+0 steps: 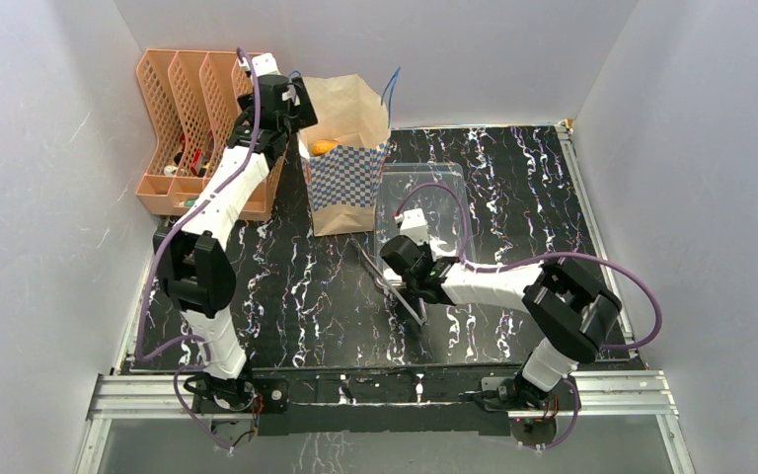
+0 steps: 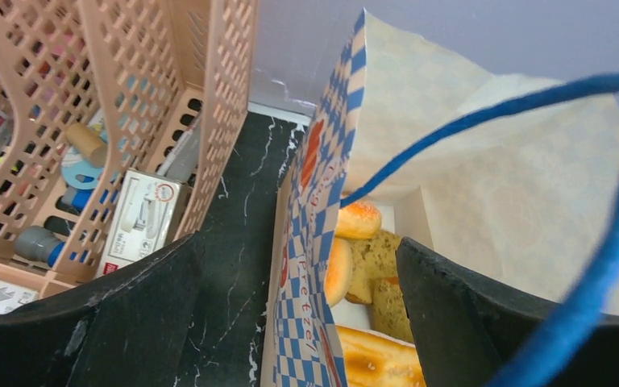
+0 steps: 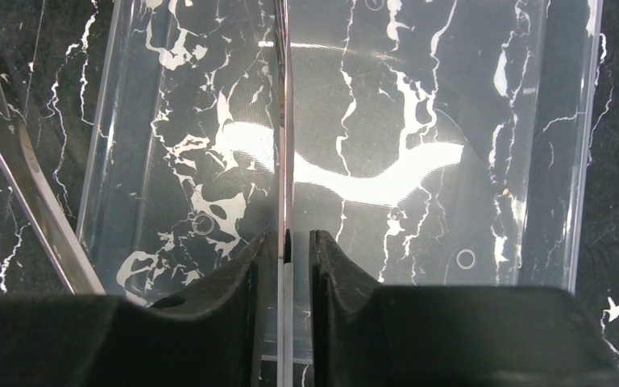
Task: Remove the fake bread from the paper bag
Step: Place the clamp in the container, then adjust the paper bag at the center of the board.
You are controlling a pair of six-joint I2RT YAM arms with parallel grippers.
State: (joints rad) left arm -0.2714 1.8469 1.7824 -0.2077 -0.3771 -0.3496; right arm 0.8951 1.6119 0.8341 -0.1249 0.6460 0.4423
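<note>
The left gripper (image 2: pixel 300 270) hangs at the mouth of the paper bag (image 1: pixel 347 158). Its jaws are spread wide and it has hold of nothing. The bag's blue-and-white checkered side wall stands up in the gap between the two fingers, and I see it touching neither fingertip.

Just past the fingertips, down inside the bag, lies the fake bread (image 2: pixel 377 256). There are two glazed orange-brown buns (image 2: pixel 359 219), a speckled brown toast-like slice beside them, and a golden loaf (image 2: pixel 371 363) nearest the hand. The blue cord handle (image 2: pixel 532 105) loops up and over the finger on the bag's inner side. Outside the other finger stands the peach mesh file organizer (image 2: pixel 129 105), with a small white box (image 2: pixel 139 216) in one slot. A strip of black marbled table (image 2: pixel 242 242) separates the organizer from the bag.

The right gripper (image 3: pixel 293 242) is low over the table with its jaws parted only a little. One thin arm of the metal tongs (image 3: pixel 284 121) runs straight out between the fingers. It sits close against one finger with a sliver of gap to the other, so it is not pinched. The tongs' other arm splays off to the side, its forked tip on the table. Straight ahead of the fingertips lies the clear plastic tray (image 3: pixel 564 161), and the arm between the fingers reaches out over it. The bag stands well apart from this hand, beyond the tray and off to the left.
</note>
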